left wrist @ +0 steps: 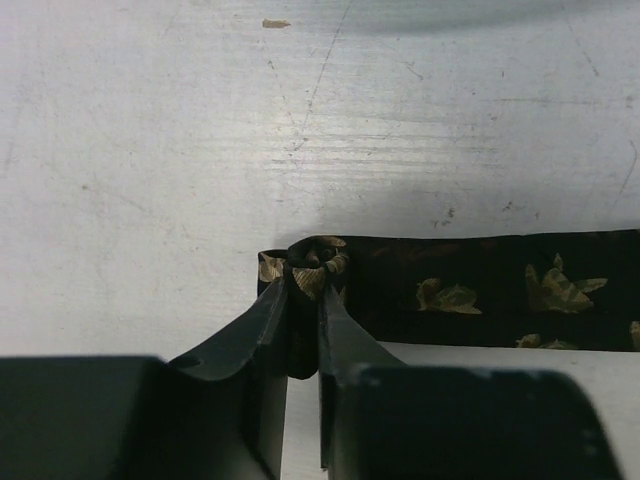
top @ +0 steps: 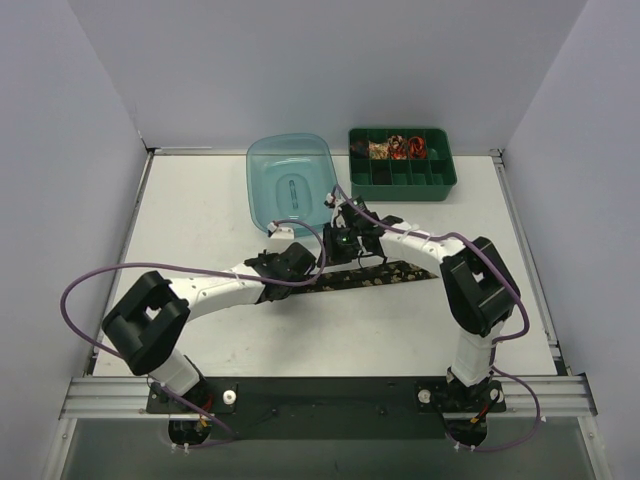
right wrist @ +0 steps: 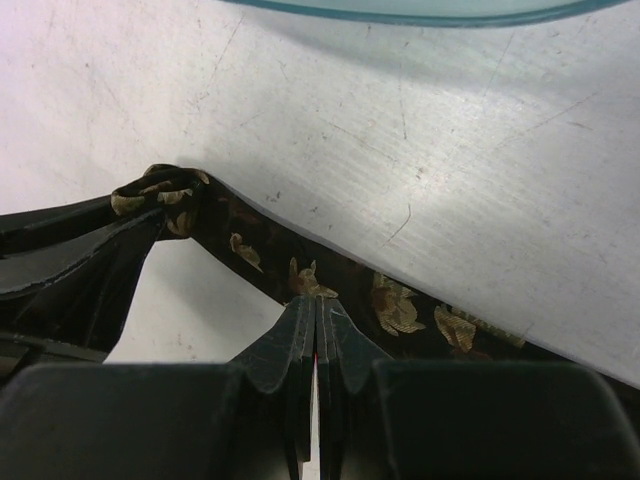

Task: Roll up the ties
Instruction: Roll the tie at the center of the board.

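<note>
The black tie with gold floral pattern [top: 385,275] lies across the middle of the table, wide end to the right. My left gripper [top: 272,262] is shut on its narrow end, where the fabric is bunched into a small coil [left wrist: 312,262] at the fingertips. The rest of the tie [left wrist: 480,290] runs off to the right. My right gripper [top: 345,243] is shut on nothing at the tie's edge [right wrist: 316,298] a short way along, and that stretch lies flat on the table. The right wrist view also shows the coil [right wrist: 160,192], gripped by the left fingers [right wrist: 70,265].
A teal plastic bowl [top: 290,185] stands just behind the grippers; its rim shows in the right wrist view [right wrist: 420,8]. A green compartment tray [top: 402,172] at the back right holds small red and beige coils [top: 398,148]. Purple cables loop beside both arms.
</note>
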Tool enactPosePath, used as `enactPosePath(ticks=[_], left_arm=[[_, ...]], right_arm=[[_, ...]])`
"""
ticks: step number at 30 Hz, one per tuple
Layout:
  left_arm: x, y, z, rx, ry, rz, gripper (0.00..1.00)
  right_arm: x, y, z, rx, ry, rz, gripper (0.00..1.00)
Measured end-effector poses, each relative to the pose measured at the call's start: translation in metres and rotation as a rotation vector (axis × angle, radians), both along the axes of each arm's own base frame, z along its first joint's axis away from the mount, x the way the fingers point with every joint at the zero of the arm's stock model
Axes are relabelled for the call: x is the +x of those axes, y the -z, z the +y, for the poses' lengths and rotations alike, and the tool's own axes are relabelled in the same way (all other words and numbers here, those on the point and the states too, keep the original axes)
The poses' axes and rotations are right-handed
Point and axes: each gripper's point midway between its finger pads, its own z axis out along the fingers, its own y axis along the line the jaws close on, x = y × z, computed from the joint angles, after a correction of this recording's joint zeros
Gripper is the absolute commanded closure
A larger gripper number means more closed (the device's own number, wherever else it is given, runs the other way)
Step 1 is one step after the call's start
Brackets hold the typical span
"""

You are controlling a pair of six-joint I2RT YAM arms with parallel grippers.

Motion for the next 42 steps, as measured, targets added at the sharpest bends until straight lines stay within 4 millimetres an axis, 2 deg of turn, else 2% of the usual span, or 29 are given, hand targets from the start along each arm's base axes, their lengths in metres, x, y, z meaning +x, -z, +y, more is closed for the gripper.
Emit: enactPosePath(ticks=[3, 14, 18, 30, 42], left_arm=[[0.000, 0.001, 0.004, 0.024, -0.008, 0.001, 1.00], [0.002, -0.004, 0.022, 0.163, -0.033, 0.007, 1.00], [0.005, -0.006, 0.023, 0.216, -0.031, 0.007, 1.00], [0.006, 0.010, 0.003, 0.449, 0.014, 0.026, 1.00], [0.004, 0.019, -0.011, 0.420, 0.050, 0.035, 1.00]], right_arm=[[-0.003, 0.000, 0.003, -0.002, -0.013, -0.003, 1.00], [-0.005, 0.005, 0.002, -0.013, -0.024, 0.003, 1.00], [-0.006, 0.006, 0.002, -0.017, -0.024, 0.008, 1.00], [-0.005, 0.009, -0.004, -0.023, -0.011, 0.018, 1.00], [-0.007, 0.019, -0.015, -0.038, 0.006, 0.043, 1.00]])
